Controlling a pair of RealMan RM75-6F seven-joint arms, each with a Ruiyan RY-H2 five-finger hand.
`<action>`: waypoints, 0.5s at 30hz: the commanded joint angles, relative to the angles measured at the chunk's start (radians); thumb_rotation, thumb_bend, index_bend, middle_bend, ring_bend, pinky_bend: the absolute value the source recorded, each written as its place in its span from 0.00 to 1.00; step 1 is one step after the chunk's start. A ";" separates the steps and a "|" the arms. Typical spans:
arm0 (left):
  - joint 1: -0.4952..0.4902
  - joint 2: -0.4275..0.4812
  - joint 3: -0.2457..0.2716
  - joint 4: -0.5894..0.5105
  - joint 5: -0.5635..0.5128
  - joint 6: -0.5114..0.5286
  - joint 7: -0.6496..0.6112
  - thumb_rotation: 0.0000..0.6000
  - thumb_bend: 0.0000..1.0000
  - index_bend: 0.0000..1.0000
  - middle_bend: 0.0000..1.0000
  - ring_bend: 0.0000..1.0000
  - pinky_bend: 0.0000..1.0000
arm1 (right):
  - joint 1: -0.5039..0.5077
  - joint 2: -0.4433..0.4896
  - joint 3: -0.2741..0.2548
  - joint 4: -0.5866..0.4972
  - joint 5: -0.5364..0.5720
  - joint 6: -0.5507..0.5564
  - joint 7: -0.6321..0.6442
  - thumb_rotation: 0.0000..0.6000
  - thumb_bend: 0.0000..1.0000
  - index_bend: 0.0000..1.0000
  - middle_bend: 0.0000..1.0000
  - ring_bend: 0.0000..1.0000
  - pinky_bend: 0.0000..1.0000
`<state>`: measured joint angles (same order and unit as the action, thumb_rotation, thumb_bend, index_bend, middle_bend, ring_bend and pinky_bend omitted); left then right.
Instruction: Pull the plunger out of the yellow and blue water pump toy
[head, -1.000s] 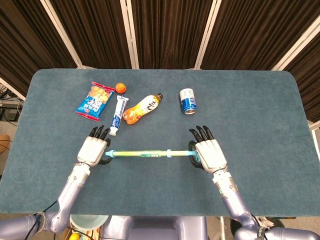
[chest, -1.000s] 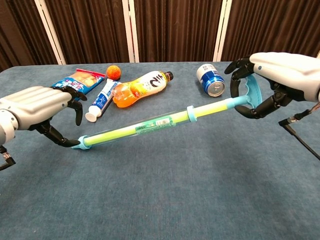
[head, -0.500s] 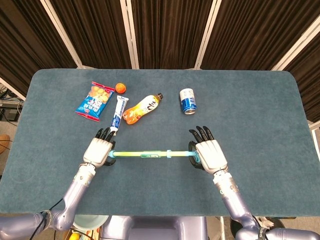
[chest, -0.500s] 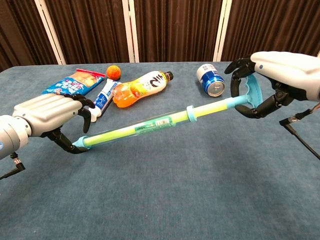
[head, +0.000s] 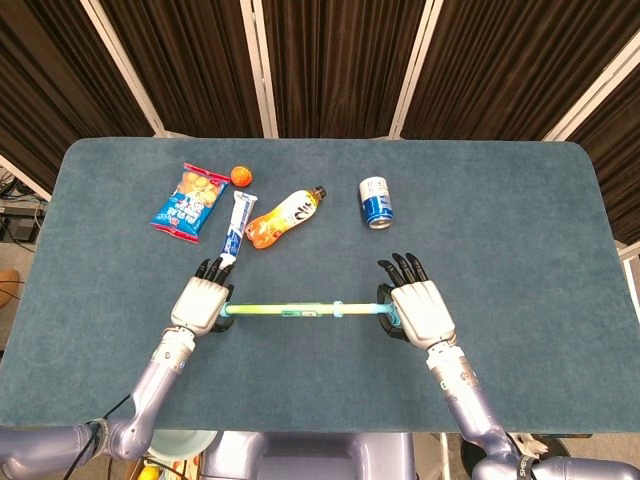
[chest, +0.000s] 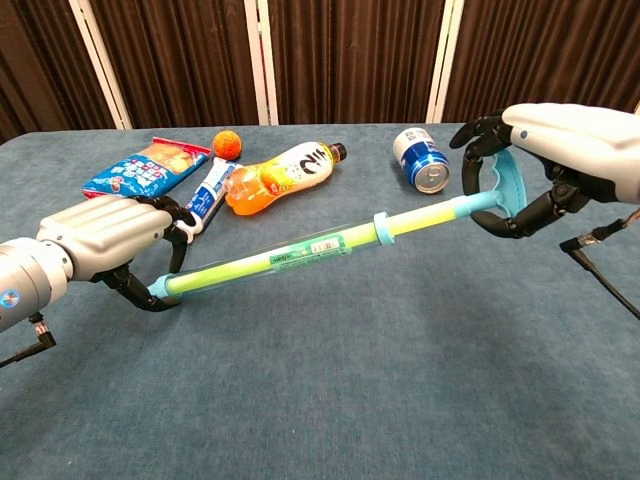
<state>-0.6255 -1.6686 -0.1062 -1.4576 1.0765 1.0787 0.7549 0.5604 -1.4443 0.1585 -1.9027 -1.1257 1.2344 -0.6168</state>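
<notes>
Above the table's near middle, we hold the water pump toy (chest: 300, 253) off the cloth — our left hand (chest: 105, 238) wraps the tube's far-left end, our right hand (chest: 545, 150) curls through the blue plunger handle (chest: 500, 185). Only a short yellow stretch of plunger shows past the collar. If our left grip is loose, the tube could slide along with the pull — or swing toward the orange bottle (chest: 275, 177).

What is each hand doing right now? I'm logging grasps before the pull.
Left hand: holds the barrel end of the yellow and blue plastic water pump toy.
Right hand: holds the light blue loop handle of the plunger.
</notes>
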 joint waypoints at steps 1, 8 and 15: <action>-0.001 -0.001 0.001 -0.001 0.003 0.002 -0.004 1.00 0.29 0.51 0.11 0.00 0.09 | 0.000 0.001 0.000 0.001 0.001 0.001 0.001 1.00 0.62 0.69 0.16 0.04 0.00; 0.006 0.013 0.016 -0.030 0.035 0.016 -0.029 1.00 0.31 0.53 0.12 0.00 0.09 | -0.003 0.003 -0.007 0.007 0.001 0.002 0.005 1.00 0.62 0.69 0.16 0.04 0.00; 0.021 0.062 0.034 -0.092 0.077 0.044 -0.053 1.00 0.31 0.53 0.12 0.00 0.09 | -0.006 0.013 0.000 0.019 0.008 0.011 0.011 1.00 0.61 0.69 0.16 0.04 0.00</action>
<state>-0.6093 -1.6202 -0.0761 -1.5343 1.1432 1.1138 0.7104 0.5546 -1.4335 0.1571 -1.8849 -1.1193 1.2445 -0.6066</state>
